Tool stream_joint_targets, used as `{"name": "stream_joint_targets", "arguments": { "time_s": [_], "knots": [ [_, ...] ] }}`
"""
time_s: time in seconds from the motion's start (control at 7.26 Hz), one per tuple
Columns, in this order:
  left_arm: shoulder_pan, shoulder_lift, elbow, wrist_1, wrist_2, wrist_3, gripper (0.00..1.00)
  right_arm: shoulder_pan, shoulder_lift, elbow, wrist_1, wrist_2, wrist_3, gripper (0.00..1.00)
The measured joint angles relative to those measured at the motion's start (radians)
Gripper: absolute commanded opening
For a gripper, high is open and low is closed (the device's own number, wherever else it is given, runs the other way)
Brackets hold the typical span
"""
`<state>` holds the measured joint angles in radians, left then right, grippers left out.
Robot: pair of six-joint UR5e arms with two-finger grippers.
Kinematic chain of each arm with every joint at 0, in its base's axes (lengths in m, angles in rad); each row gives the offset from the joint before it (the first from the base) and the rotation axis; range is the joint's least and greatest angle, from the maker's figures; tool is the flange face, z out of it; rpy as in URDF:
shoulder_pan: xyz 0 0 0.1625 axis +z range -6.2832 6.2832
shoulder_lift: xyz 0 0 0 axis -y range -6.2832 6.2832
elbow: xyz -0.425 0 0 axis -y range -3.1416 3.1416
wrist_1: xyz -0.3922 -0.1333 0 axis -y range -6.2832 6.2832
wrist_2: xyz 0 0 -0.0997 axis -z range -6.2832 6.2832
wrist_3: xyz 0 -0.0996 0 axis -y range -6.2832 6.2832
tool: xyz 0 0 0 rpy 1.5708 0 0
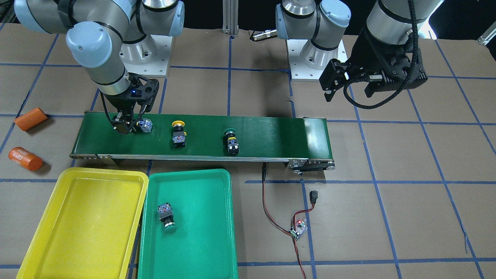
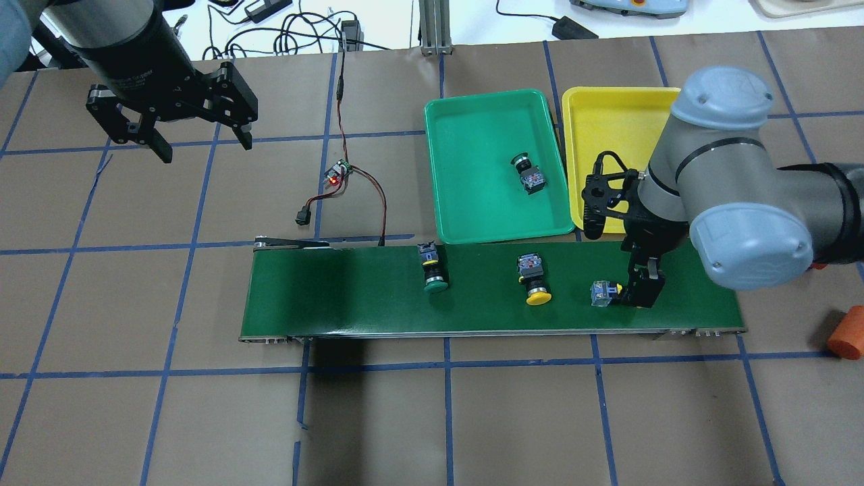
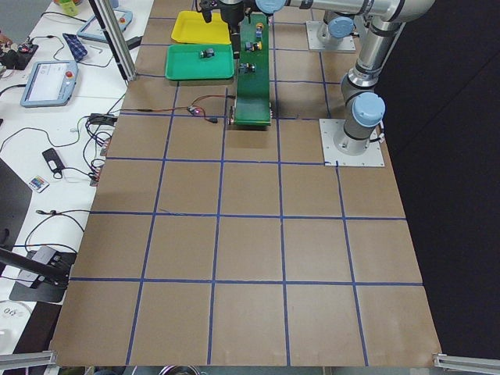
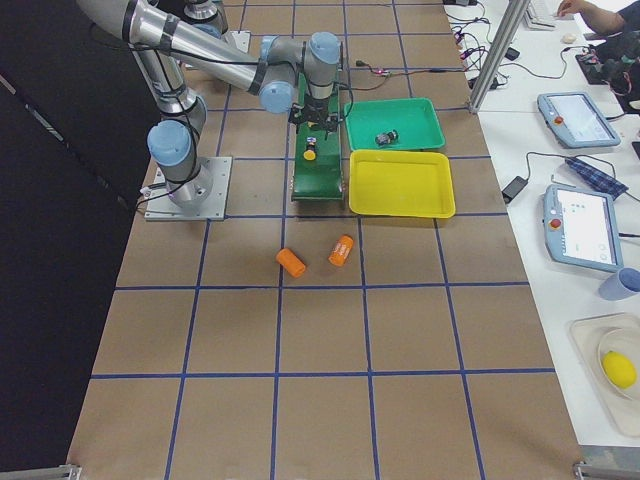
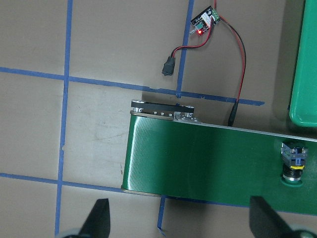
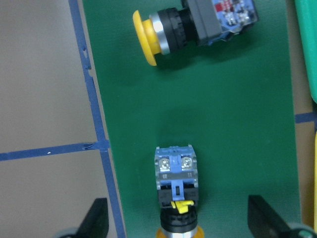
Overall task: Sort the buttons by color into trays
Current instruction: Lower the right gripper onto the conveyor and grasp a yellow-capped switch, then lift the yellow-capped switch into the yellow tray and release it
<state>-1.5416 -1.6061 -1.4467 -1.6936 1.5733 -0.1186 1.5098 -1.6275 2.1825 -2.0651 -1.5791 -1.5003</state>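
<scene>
A button with a blue-grey body (image 6: 176, 181) lies on the green conveyor belt (image 2: 337, 297), its yellow cap end between the fingers of my right gripper (image 6: 178, 223). The fingers stand wide apart, so it is open. It also shows in the overhead view (image 2: 641, 291). A yellow button (image 2: 533, 278) and a green button (image 2: 432, 270) lie further along the belt. Another green button (image 2: 530, 177) lies in the green tray (image 2: 472, 128). The yellow tray (image 2: 607, 121) holds nothing. My left gripper (image 2: 202, 142) is open and empty, high over the table beyond the belt's other end.
Two orange cylinders (image 1: 31, 118) (image 1: 25, 158) lie on the table beside the belt's end near my right arm. A small circuit board with red and black wires (image 2: 337, 172) lies between the belt and the table's far edge.
</scene>
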Motion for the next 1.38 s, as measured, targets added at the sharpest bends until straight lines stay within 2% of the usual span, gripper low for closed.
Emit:
{"name": "stream_joint_targets", "arguments": {
  "time_s": [0.14,0.28,0.41,0.55,0.69,1.1,1.24,1.38],
  "knots": [
    [0.000,0.000,0.000,0.000,0.000,0.000,1.00,-0.002,-0.020,0.075,-0.103,-0.004,-0.042,0.93],
    [0.001,0.000,0.000,0.000,0.000,0.000,1.00,-0.006,-0.035,0.117,-0.166,-0.008,-0.066,0.63],
    [0.001,0.000,0.000,0.000,0.000,0.000,1.00,-0.018,-0.040,0.134,-0.189,-0.011,-0.088,0.28],
    [0.001,0.000,0.000,0.000,-0.001,0.000,1.00,-0.032,-0.041,0.139,-0.199,-0.014,-0.115,0.11],
    [0.001,0.000,0.000,0.001,-0.002,0.000,1.00,-0.041,-0.041,0.140,-0.206,-0.025,-0.131,0.00],
    [0.001,0.000,0.001,0.002,-0.004,0.000,1.00,-0.046,-0.031,0.111,-0.221,-0.065,-0.133,0.00],
    [0.000,0.000,0.001,0.002,-0.005,-0.001,1.00,-0.046,0.023,0.021,-0.220,-0.080,-0.132,0.00],
    [0.000,0.000,0.001,0.002,-0.004,-0.001,1.00,-0.047,0.132,-0.123,-0.214,-0.113,-0.132,0.00]
  ]
}}
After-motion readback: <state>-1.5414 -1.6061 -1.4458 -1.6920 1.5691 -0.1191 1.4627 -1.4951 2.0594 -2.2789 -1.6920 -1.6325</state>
